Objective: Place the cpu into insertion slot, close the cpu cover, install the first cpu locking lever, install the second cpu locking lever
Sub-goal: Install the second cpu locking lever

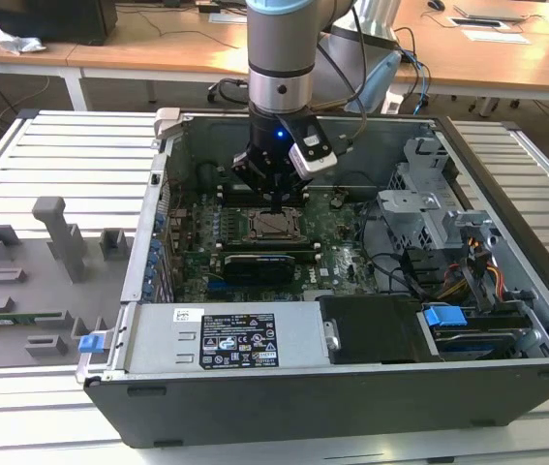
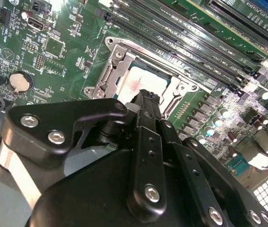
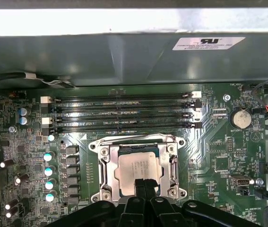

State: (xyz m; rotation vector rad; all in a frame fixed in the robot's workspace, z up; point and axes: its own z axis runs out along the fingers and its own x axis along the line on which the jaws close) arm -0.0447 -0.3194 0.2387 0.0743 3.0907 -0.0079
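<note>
Exterior view: the arm hung straight down into the open pc case (image 1: 506, 291), the gripper (image 1: 272, 199) just above the insertion slot (image 1: 276, 225) on the green motherboard (image 1: 347, 257). The cpu (image 1: 276, 224) showed as a pale square in the socket. A grey fixture tray (image 1: 32, 281) lay outside the case, toward the exterior view's left.

Second wrist view: the fingers (image 2: 145, 109) were pressed together w/ nothing between them, tips over the near edge of the cpu; contact vs. a slight hover couldn't be told. The cpu cover (image 2: 124, 64) lay flat round the chip.

First wrist view: the cpu sat square in the slot, metal top up, and the cover framed it on all sides. Thin wire levers ran along the frame's edges, but whether they were latched under their hooks couldn't be told. The ram slots (image 3: 122, 111) lay just beyond the socket.

Judgement: cpu placement done, cover prob. shut; lever steps unclear, likely in hand.
</note>
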